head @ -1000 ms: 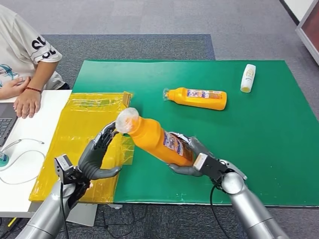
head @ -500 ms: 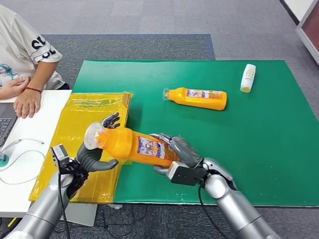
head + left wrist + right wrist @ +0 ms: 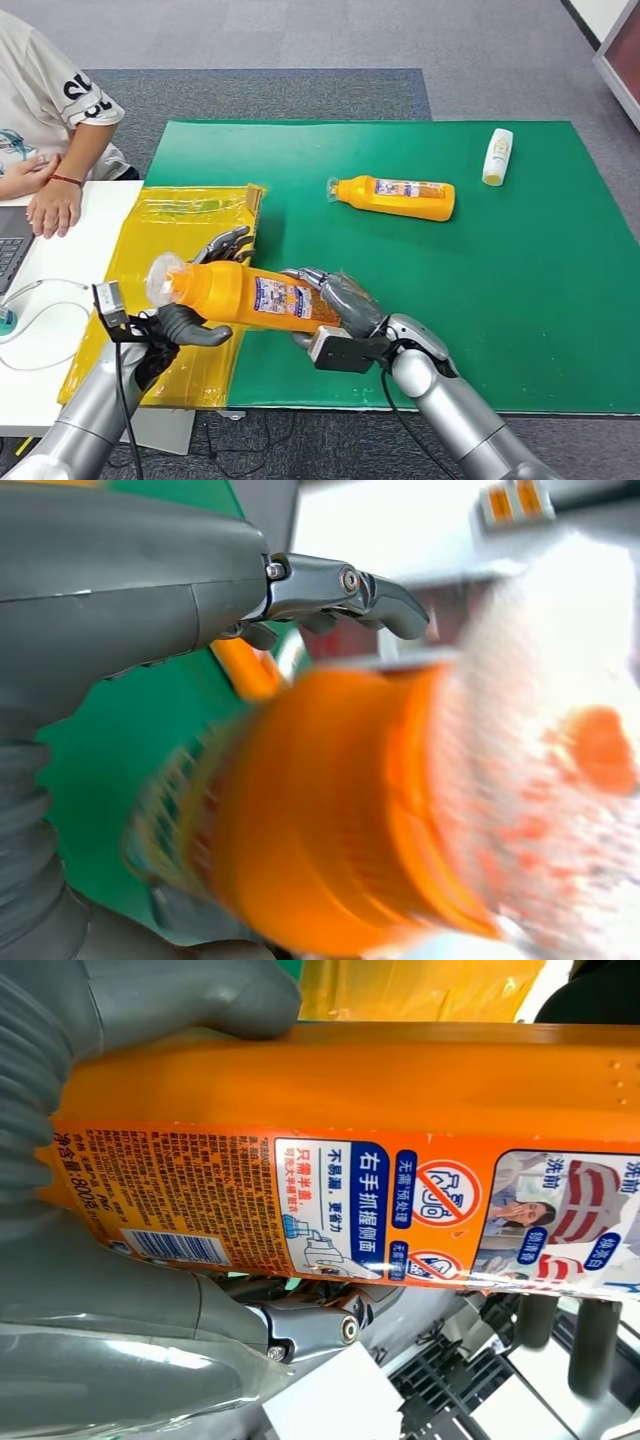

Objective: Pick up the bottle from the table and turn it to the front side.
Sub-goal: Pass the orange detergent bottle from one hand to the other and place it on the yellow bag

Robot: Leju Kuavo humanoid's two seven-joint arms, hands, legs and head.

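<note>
My right hand point(image 3: 343, 305) grips the base end of an orange bottle point(image 3: 249, 295), held nearly level above the front left of the green mat point(image 3: 528, 280). Its clear-wrapped cap points left over the yellow sheet point(image 3: 162, 240). The right wrist view shows the bottle's printed back label point(image 3: 340, 1160) with my right hand point(image 3: 98, 1290) wrapped around it. My left hand point(image 3: 189, 320) brackets the bottle's neck, thumb underneath and fingers behind, spread apart. In the left wrist view the blurred bottle point(image 3: 340, 810) lies just below my left hand point(image 3: 113, 590), with a gap under the fingers.
A second orange bottle point(image 3: 396, 197) lies on its side mid-mat. A small white bottle point(image 3: 497, 157) lies at the far right. A person point(image 3: 53, 110) sits at the white table point(image 3: 68, 260) to the left, beside a laptop point(image 3: 11, 250) and a cable point(image 3: 38, 320).
My right hand has carried the bottle to the left and levelled it, so the cap now hangs over the yellow sheet. My left hand has shifted left with the neck.
</note>
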